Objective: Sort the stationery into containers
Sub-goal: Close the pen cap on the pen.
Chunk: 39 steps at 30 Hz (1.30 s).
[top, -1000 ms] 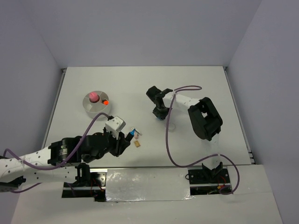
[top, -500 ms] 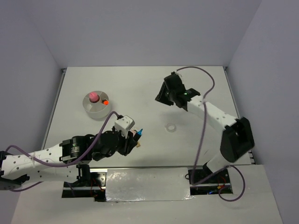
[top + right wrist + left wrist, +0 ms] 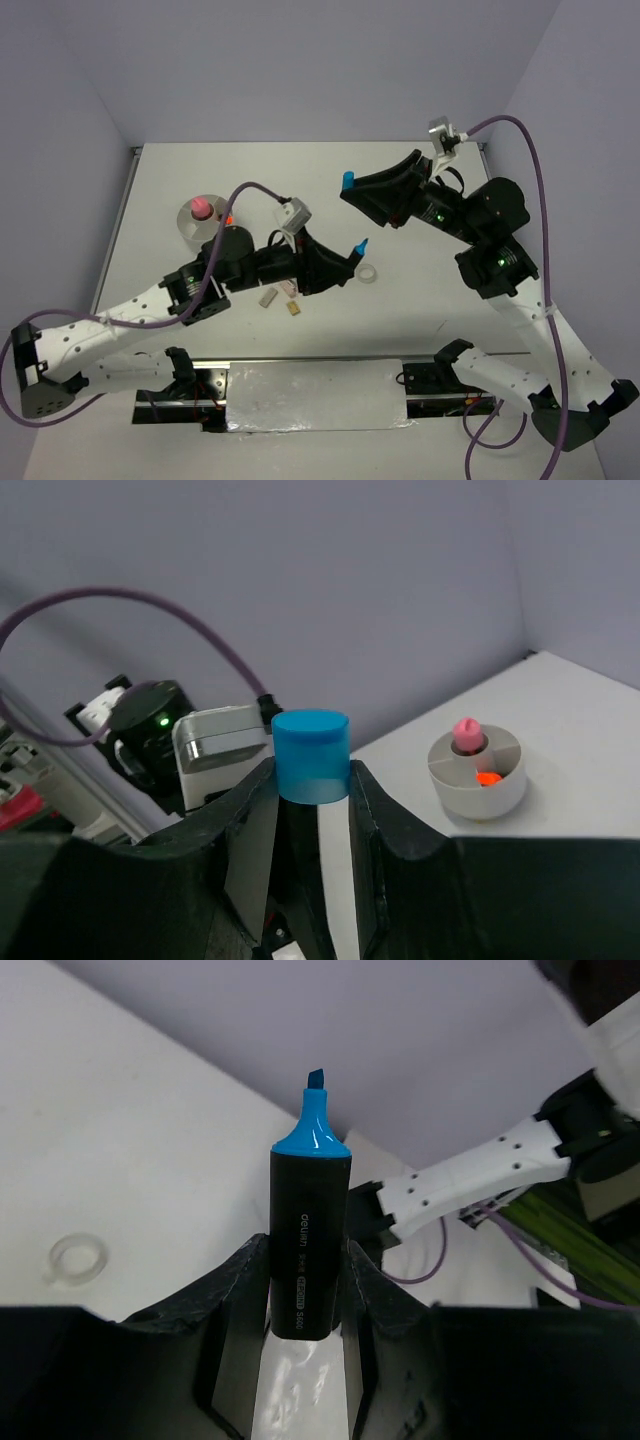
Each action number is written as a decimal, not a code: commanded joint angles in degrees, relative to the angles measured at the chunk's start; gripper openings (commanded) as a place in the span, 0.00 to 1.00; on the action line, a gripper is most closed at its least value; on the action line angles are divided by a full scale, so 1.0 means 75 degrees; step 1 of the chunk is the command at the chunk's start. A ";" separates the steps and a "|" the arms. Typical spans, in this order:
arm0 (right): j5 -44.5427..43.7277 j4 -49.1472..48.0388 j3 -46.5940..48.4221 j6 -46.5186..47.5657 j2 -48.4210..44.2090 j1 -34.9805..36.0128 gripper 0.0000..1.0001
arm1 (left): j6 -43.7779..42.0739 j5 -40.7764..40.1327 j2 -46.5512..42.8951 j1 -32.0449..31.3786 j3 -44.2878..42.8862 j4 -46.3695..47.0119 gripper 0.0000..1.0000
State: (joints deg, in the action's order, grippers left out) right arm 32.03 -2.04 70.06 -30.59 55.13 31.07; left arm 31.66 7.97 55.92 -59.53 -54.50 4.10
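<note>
From where I stand the white table [image 3: 300, 170] is mostly bare, with both arms lifted over its middle and reaching toward each other. The white divided bowl [image 3: 205, 239] sits far left, a pink tube [image 3: 199, 207] upright in one compartment and an orange piece [image 3: 227, 218] in the next. The left gripper [image 3: 303, 1254] has its fingers closed tight on the lower body of a blue highlighter [image 3: 308, 1190], its bare chisel tip pointing up and out. The right gripper [image 3: 310, 773] is pinched on the matching blue cap [image 3: 311, 742], held high and well apart from the pen. On the table below lie a clear ring [image 3: 367, 273], a grey block [image 3: 268, 297] and a tan block [image 3: 294, 309], all unsorted. My worry is the capping: it looks set to happen in mid-air, and if the cap meets the tip off-axis it could lever the pen out of that low grip. The round cap could also squirt from the fingers, and a dropped pen would mark the table with wet ink.
</note>
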 commanded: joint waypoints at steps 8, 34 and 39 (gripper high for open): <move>0.0780 -0.0829 -0.0271 0.0164 -0.0636 -0.0357 0.24 | 0.0197 0.1656 0.0899 0.0121 -0.0655 0.2746 0.00; 0.3815 -0.3890 -0.0494 -0.2555 -0.0367 -0.1365 0.26 | 0.0044 0.1644 0.0384 0.0261 -0.0643 0.3379 0.00; 0.3839 -0.4075 -0.0541 -0.2718 -0.0343 -0.1389 0.27 | -0.0049 0.1610 0.0337 0.0261 -0.0737 0.3321 0.00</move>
State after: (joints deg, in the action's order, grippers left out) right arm 59.46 -28.77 65.12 -49.87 52.90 21.10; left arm 32.99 19.27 60.18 -57.82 -57.28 24.51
